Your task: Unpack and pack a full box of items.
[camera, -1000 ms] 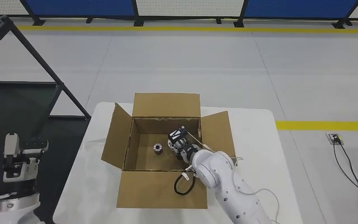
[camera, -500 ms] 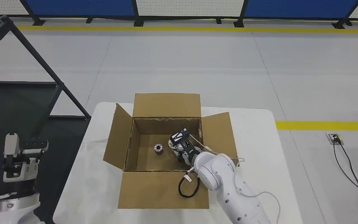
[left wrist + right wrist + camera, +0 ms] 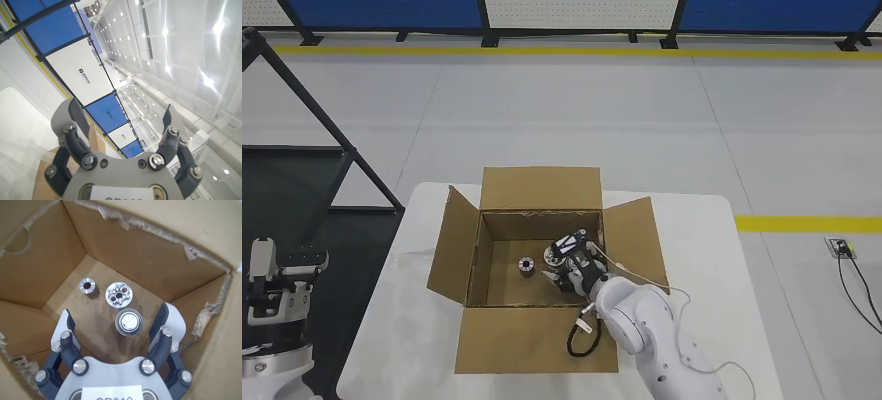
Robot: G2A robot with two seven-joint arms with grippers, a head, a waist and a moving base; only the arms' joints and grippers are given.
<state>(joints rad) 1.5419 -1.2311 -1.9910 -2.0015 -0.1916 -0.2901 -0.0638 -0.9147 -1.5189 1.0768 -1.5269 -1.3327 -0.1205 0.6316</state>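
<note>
An open cardboard box (image 3: pixel 540 188) stands on the white table (image 3: pixel 702 300). My right gripper (image 3: pixel 570 252) hangs inside it, open and empty (image 3: pixel 115 308). On the box floor below it stand three metal parts. A ringed round can-like part (image 3: pixel 129 323) sits just under the gap between the fingers. Beyond it are a flanged hub with holes (image 3: pixel 118 295) and a small bored cylinder (image 3: pixel 88 289) (image 3: pixel 525 266), which stands left of the gripper. My left gripper (image 3: pixel 121 109) points up at the ceiling, open and empty.
The box's four flaps are folded outward, with torn inner edges (image 3: pixel 189 251). Its walls (image 3: pixel 132 247) close in around the right gripper. A black cable loop (image 3: pixel 580 340) hangs off the right arm over the front flap. A box corner (image 3: pixel 94 136) shows beside the left gripper.
The right arm's wrist has shifted slightly to the right inside the box, and its forearm has swung right with it. The parts have not moved.
</note>
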